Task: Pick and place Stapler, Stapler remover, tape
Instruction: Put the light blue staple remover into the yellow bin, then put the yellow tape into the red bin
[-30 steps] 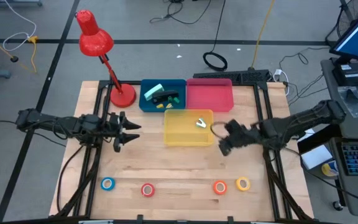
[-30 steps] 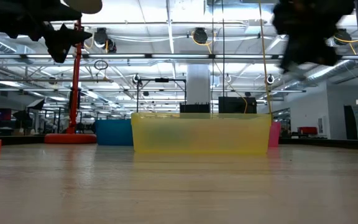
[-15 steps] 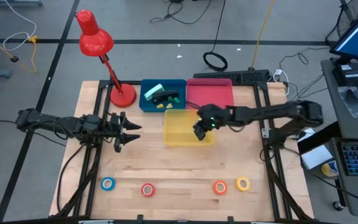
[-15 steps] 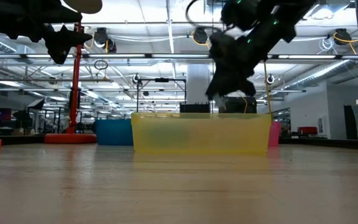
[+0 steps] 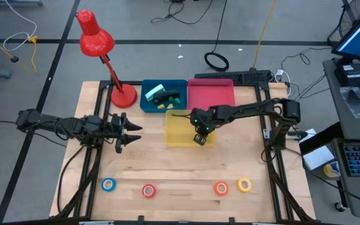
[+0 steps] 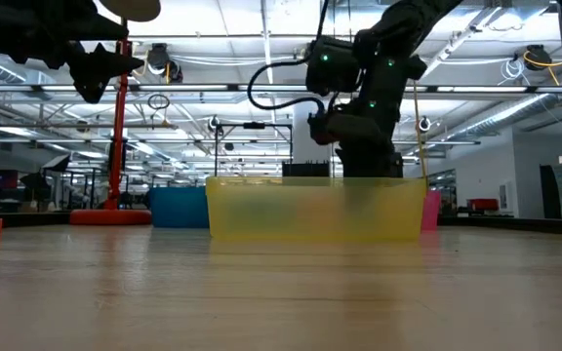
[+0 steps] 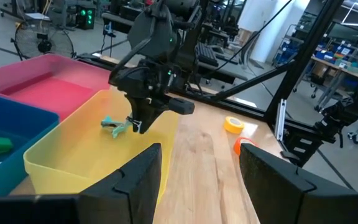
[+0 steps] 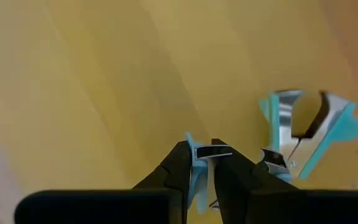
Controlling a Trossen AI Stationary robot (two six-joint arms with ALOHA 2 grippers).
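Observation:
My right gripper (image 5: 199, 136) reaches down into the yellow bin (image 5: 175, 139) and is shut on a teal-and-metal staple remover (image 8: 199, 152). A second staple remover (image 8: 306, 134) lies on the bin floor beside it. My left gripper (image 5: 129, 131) hovers open over the table's left half and touches nothing. A dark stapler (image 5: 167, 97) lies in the blue bin (image 5: 145, 105). Blue (image 5: 108, 184), red (image 5: 148, 190), orange (image 5: 221, 187) and yellow (image 5: 244, 185) tape rolls lie flat in a row near the table's near edge. My right gripper pinches the staple remover by a teal plastic side with a metal strip (image 8: 205, 150), between its two fingers (image 8: 180, 165). The fingers come from above, pointing down into the yellow bin. Whether the remover touches the bin floor I cannot tell.
A pink bin (image 5: 211, 97) stands behind the yellow one, next to the blue bin. A red desk lamp (image 5: 95, 39) stands on its base (image 5: 123, 96) at the far left. Bare wood lies between the bins and the tape row.
My right arm has swung from the table's right side leftward over the yellow bin, and its gripper has come down inside it. My left arm has kept still.

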